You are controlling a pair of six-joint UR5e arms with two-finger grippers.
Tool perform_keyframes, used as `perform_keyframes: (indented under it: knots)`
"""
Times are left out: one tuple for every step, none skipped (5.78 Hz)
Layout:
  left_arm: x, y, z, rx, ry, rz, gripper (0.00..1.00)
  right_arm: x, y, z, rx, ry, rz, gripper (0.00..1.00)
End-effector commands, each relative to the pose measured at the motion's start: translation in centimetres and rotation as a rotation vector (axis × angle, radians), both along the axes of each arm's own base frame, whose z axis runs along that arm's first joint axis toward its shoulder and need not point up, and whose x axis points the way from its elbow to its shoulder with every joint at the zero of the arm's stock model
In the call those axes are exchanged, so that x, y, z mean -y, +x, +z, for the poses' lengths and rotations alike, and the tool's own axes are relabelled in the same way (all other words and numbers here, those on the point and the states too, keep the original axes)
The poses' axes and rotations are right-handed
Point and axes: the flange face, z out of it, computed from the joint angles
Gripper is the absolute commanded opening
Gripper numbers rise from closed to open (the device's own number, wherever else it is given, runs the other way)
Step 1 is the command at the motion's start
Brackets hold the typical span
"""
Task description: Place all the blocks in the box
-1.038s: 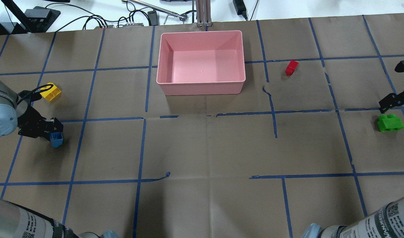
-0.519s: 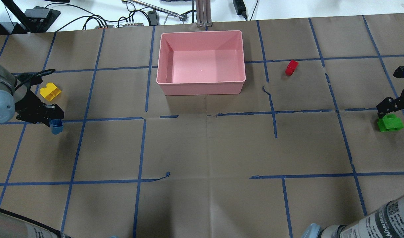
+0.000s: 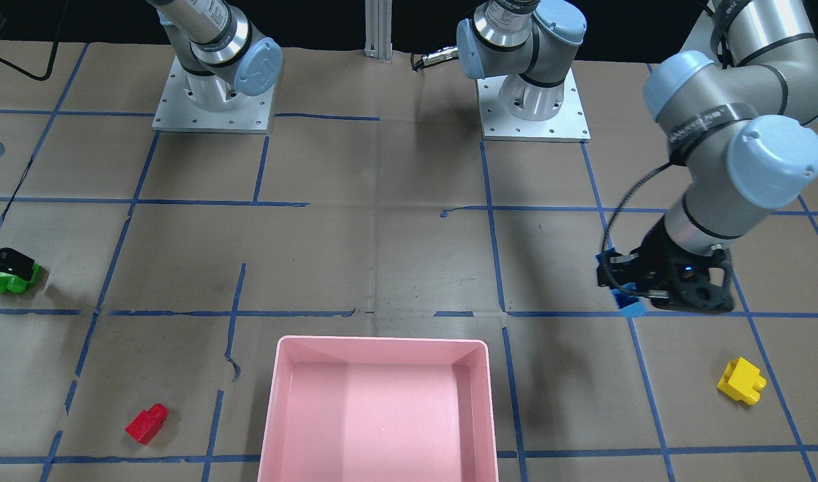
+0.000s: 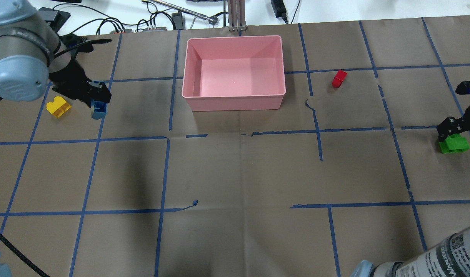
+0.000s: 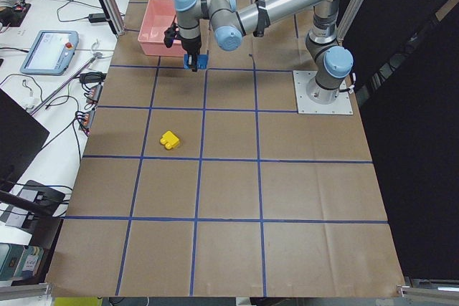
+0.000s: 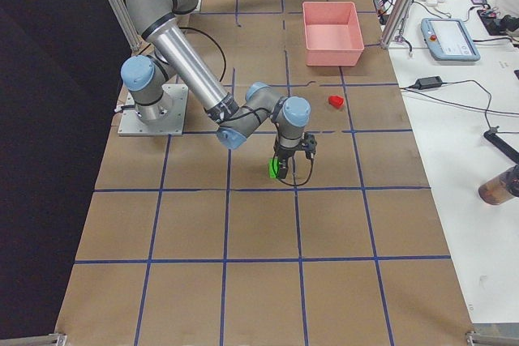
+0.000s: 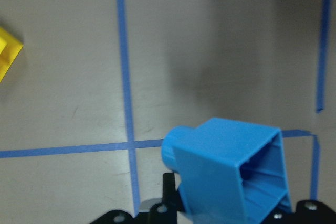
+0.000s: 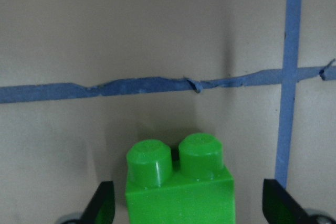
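Pink and shallow, the box sits at the middle of the table's far edge with no block in it. Toward the far left corner, the left gripper is clamped on the long blue block, held clear of the table. The block's hollow underside faces the wrist camera, and its long axis seems to hang down from the fingers, though the angle makes that hard to be sure of. By the right edge the right gripper stands wide, one finger either side of the green block with a gap on both sides, its two studs in a row running finger to finger. The yellow block lies near the left edge, and the small red block lies to the right of the box. All look like light, stiff, smooth plastic, so I would pinch the flat sides squarely, not the studs, or they may slip.
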Motion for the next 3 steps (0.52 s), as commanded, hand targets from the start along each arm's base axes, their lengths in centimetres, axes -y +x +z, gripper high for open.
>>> perform_keyframes:
  knots:
    - [4.4,-11.7,1.7,-0.061,-0.068,-0.176,0.0,-0.1,-0.2,-1.1,-0.004,0.03,0.0,0.92]
    - [7.2,-17.6,0.1,-0.062,-0.074,-0.247,0.0,-0.2,-0.5,-1.0,-0.031,0.052,0.001,0.56]
    - [9.5,-22.3,-2.5,-0.051,-0.067,-0.297,0.0,-0.1,-0.6,-0.7,-0.034,0.049,0.002,0.34]
